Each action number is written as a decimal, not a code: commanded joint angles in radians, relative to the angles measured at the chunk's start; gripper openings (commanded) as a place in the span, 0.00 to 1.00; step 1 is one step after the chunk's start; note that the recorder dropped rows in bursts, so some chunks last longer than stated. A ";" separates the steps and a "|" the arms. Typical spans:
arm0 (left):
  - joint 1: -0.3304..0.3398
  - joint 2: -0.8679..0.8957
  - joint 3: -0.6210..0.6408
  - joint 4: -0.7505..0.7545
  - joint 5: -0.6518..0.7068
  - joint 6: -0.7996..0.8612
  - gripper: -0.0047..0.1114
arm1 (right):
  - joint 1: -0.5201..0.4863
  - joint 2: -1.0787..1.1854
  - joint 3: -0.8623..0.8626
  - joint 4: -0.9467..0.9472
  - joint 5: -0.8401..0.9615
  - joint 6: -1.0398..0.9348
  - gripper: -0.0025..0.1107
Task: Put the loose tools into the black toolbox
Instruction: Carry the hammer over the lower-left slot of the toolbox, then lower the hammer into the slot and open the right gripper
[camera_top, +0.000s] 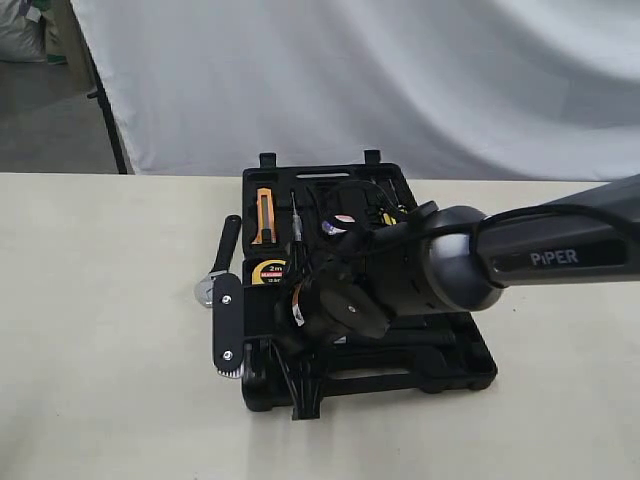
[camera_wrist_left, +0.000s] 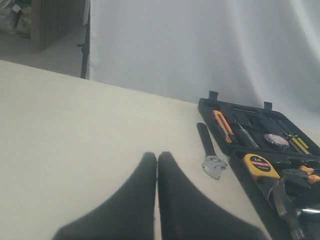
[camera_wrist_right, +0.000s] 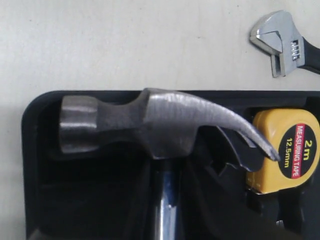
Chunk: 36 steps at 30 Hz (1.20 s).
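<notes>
The black toolbox (camera_top: 462, 366) lies open mid-table. My right gripper (camera_wrist_right: 167, 212) reaches across it and is shut on the steel shaft of the claw hammer (camera_wrist_right: 160, 120). The hammer's head hangs over the box's front-left corner recess (camera_wrist_right: 35, 150), with its claw beside the tape measure. The silver adjustable wrench (camera_top: 228, 245) lies on the table just left of the box and also shows in both wrist views (camera_wrist_right: 282, 42) (camera_wrist_left: 207, 147). The small tape roll (camera_top: 340, 225) sits in the far half of the box. My left gripper (camera_wrist_left: 157, 156) hovers shut and empty over bare table, well left of the wrench.
A yellow tape measure (camera_top: 268, 270) and an orange-handled tool (camera_top: 263, 215) sit in the box's left recesses. A white backdrop (camera_top: 350, 80) hangs behind the table. Bare tabletop (camera_top: 100, 350) stretches to the left of the box.
</notes>
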 joint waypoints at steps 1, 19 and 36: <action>0.025 -0.003 -0.003 0.004 -0.007 -0.005 0.05 | -0.007 0.002 0.000 -0.020 0.040 0.000 0.02; 0.025 -0.003 -0.003 0.004 -0.007 -0.005 0.05 | -0.007 -0.014 0.000 -0.066 0.095 0.008 0.62; 0.025 -0.003 -0.003 0.004 -0.007 -0.005 0.05 | -0.019 -0.127 0.000 -0.061 0.117 0.010 0.62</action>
